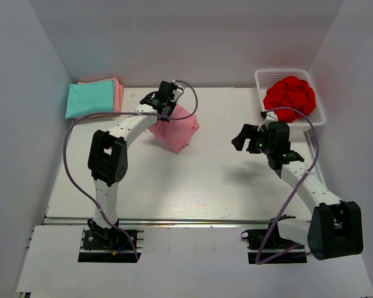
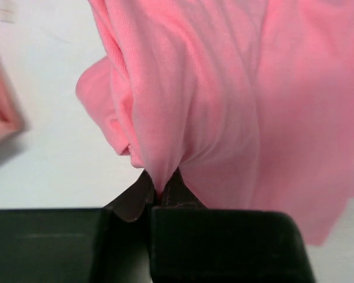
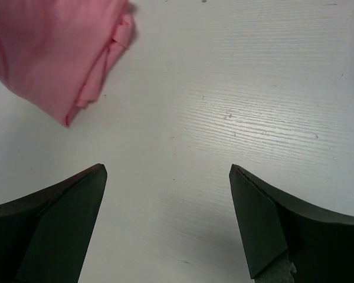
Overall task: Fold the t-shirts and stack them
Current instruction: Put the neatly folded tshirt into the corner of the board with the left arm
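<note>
A light pink t-shirt (image 1: 179, 131), partly folded, is held up at the middle back of the table. My left gripper (image 1: 163, 117) is shut on a bunched fold of it, and in the left wrist view the pink t-shirt (image 2: 224, 100) hangs gathered into the closed left gripper (image 2: 161, 191). A teal t-shirt (image 1: 90, 99) lies folded on top of a salmon-orange t-shirt (image 1: 119, 93) at the back left. My right gripper (image 1: 242, 138) hovers open over bare table to the right of the pink shirt. The right wrist view has the right gripper (image 3: 168, 171) empty, with the pink t-shirt (image 3: 53, 53) at the upper left.
A white mesh basket (image 1: 267, 76) stands at the back right with a crumpled red cloth (image 1: 289, 96) in it. White walls close in the left, back and right sides. Purple cables loop from both arms.
</note>
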`<control>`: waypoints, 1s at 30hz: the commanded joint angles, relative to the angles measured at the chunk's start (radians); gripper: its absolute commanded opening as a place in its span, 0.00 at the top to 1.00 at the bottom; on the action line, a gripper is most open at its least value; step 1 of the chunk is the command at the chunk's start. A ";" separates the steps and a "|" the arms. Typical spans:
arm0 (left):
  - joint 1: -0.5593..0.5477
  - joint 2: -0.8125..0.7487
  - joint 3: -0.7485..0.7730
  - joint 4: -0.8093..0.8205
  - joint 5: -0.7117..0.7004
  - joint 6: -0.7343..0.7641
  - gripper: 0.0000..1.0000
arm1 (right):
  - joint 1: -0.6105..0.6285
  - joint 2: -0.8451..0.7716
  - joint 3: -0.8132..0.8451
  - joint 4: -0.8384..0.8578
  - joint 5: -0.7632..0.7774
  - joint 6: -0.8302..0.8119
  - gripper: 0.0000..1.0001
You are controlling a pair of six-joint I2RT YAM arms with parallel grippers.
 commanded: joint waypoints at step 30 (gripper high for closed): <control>0.481 0.023 0.412 0.135 -0.126 0.342 1.00 | 0.000 0.151 0.188 -0.061 0.003 0.030 0.10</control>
